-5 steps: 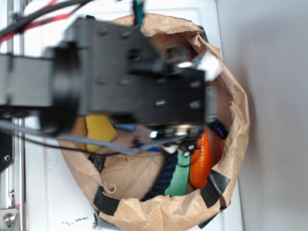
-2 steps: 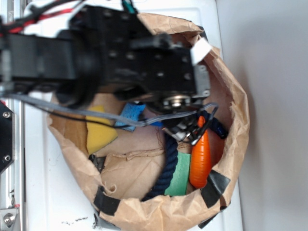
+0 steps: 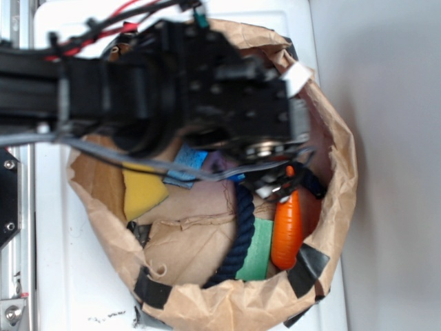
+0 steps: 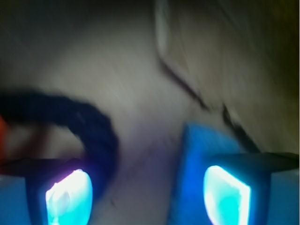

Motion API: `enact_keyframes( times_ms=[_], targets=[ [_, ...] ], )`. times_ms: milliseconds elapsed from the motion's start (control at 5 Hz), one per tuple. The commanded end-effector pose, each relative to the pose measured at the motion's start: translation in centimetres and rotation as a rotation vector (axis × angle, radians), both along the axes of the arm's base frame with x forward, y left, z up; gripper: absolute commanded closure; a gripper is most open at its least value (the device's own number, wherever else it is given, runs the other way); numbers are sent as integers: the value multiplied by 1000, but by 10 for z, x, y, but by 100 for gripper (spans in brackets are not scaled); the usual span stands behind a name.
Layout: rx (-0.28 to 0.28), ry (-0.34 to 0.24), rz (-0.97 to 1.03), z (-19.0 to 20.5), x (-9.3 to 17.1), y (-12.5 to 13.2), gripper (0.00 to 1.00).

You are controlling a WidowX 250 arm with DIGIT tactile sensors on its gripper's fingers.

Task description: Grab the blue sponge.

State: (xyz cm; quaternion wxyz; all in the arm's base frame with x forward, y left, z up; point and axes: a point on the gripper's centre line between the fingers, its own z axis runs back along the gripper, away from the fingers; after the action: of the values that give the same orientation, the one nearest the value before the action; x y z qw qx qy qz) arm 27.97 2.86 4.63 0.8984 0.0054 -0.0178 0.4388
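Note:
The blue sponge (image 3: 186,165) lies flat on the floor of a brown paper bag, mostly in view beside my black arm. In the wrist view the blue sponge (image 4: 197,159) shows as a blurred blue slab beside my right finger. My gripper (image 4: 147,197) hangs open above the bag floor, bare paper between its two glowing pads. The left pad (image 4: 68,197) sits over the dark blue rope (image 4: 79,126). In the exterior view the gripper (image 3: 272,183) is low inside the bag, just right of the sponge.
The crumpled paper bag (image 3: 337,158) has tall walls all round. Inside lie a yellow wedge sponge (image 3: 142,193), a dark blue rope (image 3: 238,238), a green block (image 3: 258,248) and an orange carrot-like toy (image 3: 288,231). A grey cable (image 3: 138,162) crosses the sponge.
My arm has moved down and slightly across the bag, uncovering the blue sponge and more of the yellow sponge. The gripper has shifted slightly between the last two frames.

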Motion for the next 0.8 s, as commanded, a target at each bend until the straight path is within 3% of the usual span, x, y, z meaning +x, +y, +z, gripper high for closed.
enact_keyframes(
  times_ms=[0, 400, 600],
  targets=[
    [5, -73, -15, 18, 5, 3, 0],
    [5, -73, -15, 18, 5, 3, 0],
    [-21, -106, -22, 14, 1, 13, 0]
  ],
)
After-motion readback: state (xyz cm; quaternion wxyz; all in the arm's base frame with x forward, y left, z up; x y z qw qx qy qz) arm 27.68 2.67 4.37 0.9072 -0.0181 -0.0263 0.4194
